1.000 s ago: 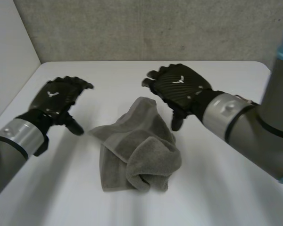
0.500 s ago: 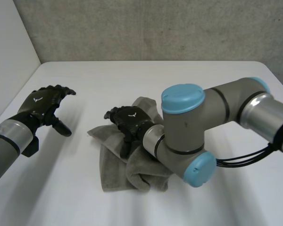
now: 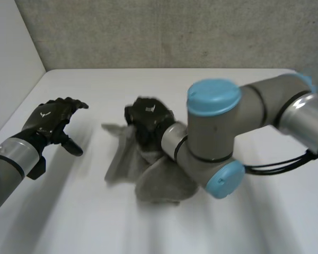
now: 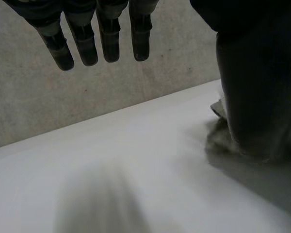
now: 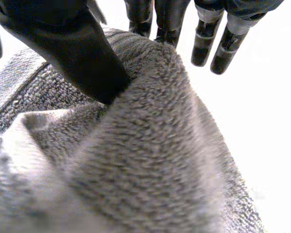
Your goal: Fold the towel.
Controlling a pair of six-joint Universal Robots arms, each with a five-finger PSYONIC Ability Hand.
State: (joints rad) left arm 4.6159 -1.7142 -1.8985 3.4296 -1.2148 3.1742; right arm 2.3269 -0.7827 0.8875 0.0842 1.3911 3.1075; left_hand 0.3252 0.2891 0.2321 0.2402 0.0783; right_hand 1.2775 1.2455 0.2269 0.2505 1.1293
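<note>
- Now my right hand (image 3: 148,120) has dropped onto the towel (image 3: 159,180) and hauled one fold up, toward the back edge of the table (image 3: 244,100); the unbunching has begun.
- Its thumb and fingers pinch that fold, and the rest trails mid-table.
- My left hand (image 3: 50,119) hovers near the left edge, fingers spread and empty.

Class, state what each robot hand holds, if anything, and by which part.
The right hand pinches the towel by a raised fold, between thumb and fingers. The left hand holds nothing.
</note>
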